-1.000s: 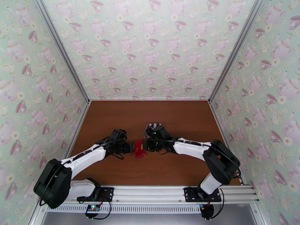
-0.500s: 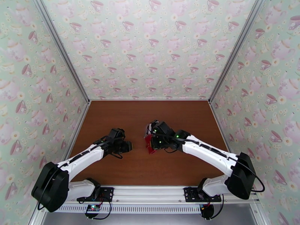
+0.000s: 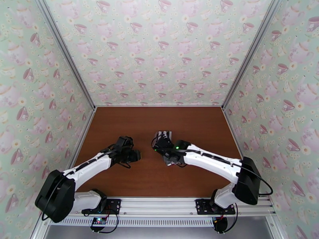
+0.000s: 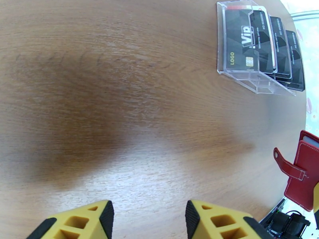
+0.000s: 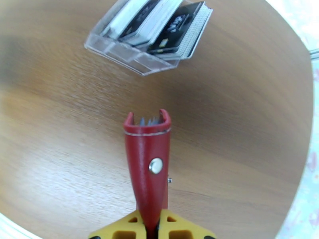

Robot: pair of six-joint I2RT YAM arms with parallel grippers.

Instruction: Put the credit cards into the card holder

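The card holder (image 5: 147, 168) is a red wallet with a snap stud, standing upright above the table with my right gripper (image 5: 150, 224) shut on its lower end. Bluish plastic sleeve edges (image 5: 149, 121) peek from its open top. Black and white credit cards (image 5: 175, 24) stand in a clear slotted stand (image 5: 131, 56) just beyond it. My left gripper (image 4: 147, 214) hangs open over bare wood, its fingers holding nothing. In that view the wallet (image 4: 301, 172) is at the right edge and the cards (image 4: 259, 44) at the top right. From above, the left gripper (image 3: 135, 156) faces the right gripper (image 3: 159, 145) across a gap.
The brown table (image 3: 119, 124) is walled on three sides by teacup-patterned panels. The clear stand (image 3: 163, 134) sits near the middle, right behind the right gripper. Bare wood lies to the left, behind and in front of both arms.
The right gripper has carried the wallet away from the left gripper, back and to the right toward the stand. The left gripper has stayed open and almost still.
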